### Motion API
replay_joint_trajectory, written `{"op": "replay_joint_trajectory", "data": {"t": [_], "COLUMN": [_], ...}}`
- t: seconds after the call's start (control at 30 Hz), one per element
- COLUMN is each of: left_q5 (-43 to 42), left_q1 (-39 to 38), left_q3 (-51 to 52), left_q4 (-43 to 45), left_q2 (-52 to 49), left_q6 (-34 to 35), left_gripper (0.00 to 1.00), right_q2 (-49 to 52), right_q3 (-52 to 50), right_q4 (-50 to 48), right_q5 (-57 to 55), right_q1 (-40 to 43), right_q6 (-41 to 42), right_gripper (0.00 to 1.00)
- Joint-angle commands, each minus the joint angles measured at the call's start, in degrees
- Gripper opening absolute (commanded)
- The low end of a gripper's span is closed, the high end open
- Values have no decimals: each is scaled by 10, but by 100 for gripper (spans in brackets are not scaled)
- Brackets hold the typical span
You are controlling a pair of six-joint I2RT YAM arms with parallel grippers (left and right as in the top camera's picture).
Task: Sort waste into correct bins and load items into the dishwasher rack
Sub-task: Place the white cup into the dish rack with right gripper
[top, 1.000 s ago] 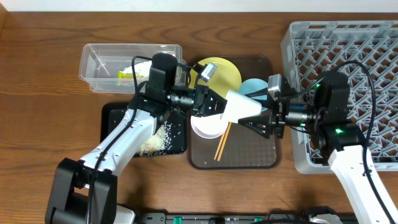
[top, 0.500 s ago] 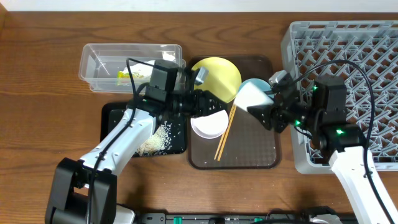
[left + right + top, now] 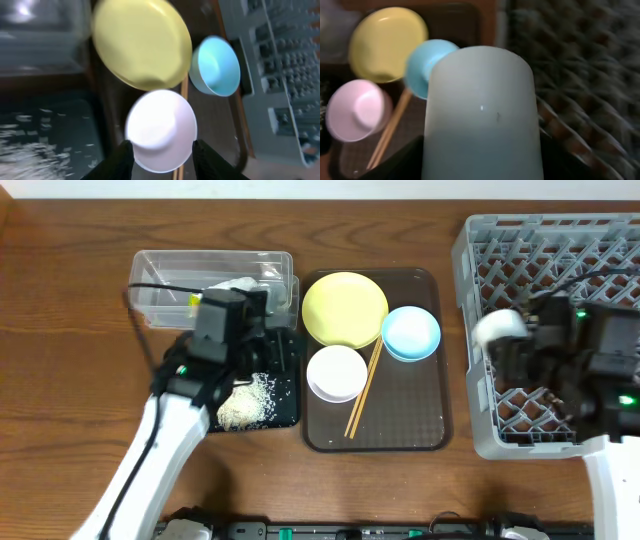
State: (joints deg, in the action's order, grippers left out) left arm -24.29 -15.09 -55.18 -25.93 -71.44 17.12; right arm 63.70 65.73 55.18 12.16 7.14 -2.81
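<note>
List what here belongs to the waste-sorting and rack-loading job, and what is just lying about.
Part of the job: cup, plate, blue bowl, white bowl, chopsticks, rice, clear tub, black tray, rack.

Just there: brown tray under the dishes, table.

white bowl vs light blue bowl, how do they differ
The white bowl is white, the light blue bowl pale blue. The white bowl sits left of the chopsticks, the light blue bowl right of them, beside the yellow plate. Both are round, upright, empty, on the brown tray.
</note>
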Motion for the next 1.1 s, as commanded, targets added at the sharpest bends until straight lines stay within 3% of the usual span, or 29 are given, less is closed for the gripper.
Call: {"op": "replay_joint_trajectory", "data": {"t": [0.0, 0.27, 0.87, 0.9, 0.97, 1.0, 1.07], "left_q5": [75, 74, 75, 75, 75, 75, 75], "left_q1": [3, 3, 3, 3, 3, 3, 3], "left_q3": [-4, -4, -4, -4, -4, -4, -4], "left_q4": [-10, -23, -36, -36, -36, -36, -36], "left_q2": [32, 33, 30, 30, 30, 30, 30], "left_q6": [-17, -17, -17, -17, -17, -17, -17], "left_gripper": [43, 43, 43, 42, 42, 43, 43], "right_q2": [20, 110, 288, 295, 303, 307, 309], "right_q3": [51, 112, 114, 114, 114, 114, 114], "right_q4": [45, 132, 147, 146, 141, 136, 126], "right_q5": [-78, -123, -137, -137, -136, -136, -128], "right_q1": [34, 111, 216, 218, 221, 222, 221], "right_q6": [51, 60, 75, 75, 75, 75, 75], "right_gripper": [13, 1, 5, 8, 25, 45, 71]}}
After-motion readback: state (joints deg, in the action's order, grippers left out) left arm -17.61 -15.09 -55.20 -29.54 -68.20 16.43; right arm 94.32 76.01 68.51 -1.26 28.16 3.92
